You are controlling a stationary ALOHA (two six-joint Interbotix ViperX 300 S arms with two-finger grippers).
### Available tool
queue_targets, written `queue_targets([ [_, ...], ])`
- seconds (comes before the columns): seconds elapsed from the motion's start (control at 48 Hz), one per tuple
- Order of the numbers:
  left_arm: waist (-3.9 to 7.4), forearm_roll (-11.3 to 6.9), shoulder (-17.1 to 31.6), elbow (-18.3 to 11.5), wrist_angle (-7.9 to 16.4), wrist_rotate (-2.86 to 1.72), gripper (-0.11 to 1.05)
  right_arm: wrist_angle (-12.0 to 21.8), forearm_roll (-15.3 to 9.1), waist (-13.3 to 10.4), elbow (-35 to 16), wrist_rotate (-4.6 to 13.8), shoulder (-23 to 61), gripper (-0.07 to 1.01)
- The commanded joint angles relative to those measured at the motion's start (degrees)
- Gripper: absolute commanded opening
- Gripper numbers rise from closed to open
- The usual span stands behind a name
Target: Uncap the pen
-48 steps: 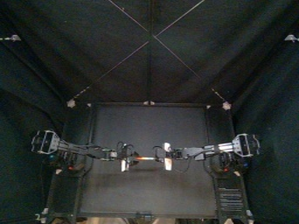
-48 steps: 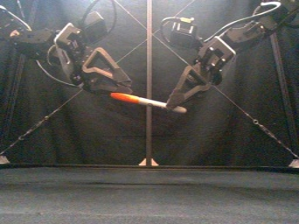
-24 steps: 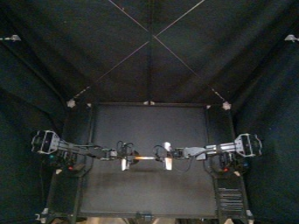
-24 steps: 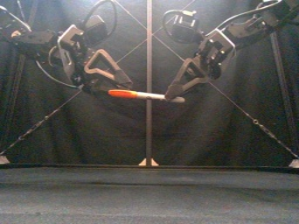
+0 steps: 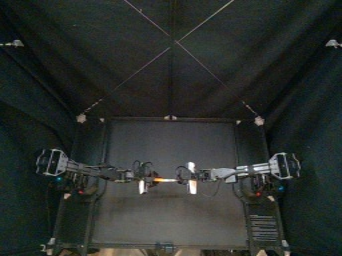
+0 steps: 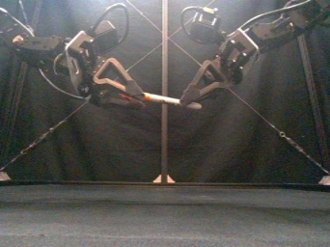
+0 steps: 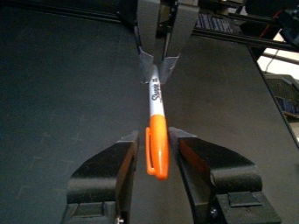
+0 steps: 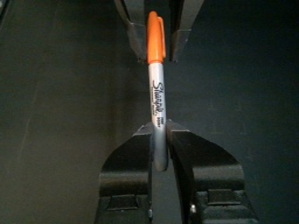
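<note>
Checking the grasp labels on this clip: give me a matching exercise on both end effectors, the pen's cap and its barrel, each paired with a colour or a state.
Things:
1. left end effector
2. right end effector
3. cap
4. barrel

Colours or states:
A. pale, with black print
B. shut on the barrel's end
C. orange
D. shut on the cap

Pairs: 1-D, 2-B, 3-C, 4-A

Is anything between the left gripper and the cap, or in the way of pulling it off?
Nothing visible. The cap sits within the left gripper, the right gripper holds the pen's other end, both well above the table.
</note>
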Motion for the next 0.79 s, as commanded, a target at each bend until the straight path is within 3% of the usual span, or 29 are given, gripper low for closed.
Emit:
queue_targets([
  [0.021,0.44,-0.35,-0.62,-0.35,-0.53,0.09,0.74,-0.62,-0.09,0.09,-1.32,0.09,-2.11,0.46],
  [0.542,0.00,-0.44,-1.67,-0.44,-0.70,0.09,0.70,-0.62,0.00,-0.26,-1.05,0.18,-2.02,0.46],
  [0.792,-0.09,-0.35,-1.58,-0.44,-0.79,0.18,0.47,-0.62,0.00,-0.26,-0.79,0.18,-2.02,0.46],
])
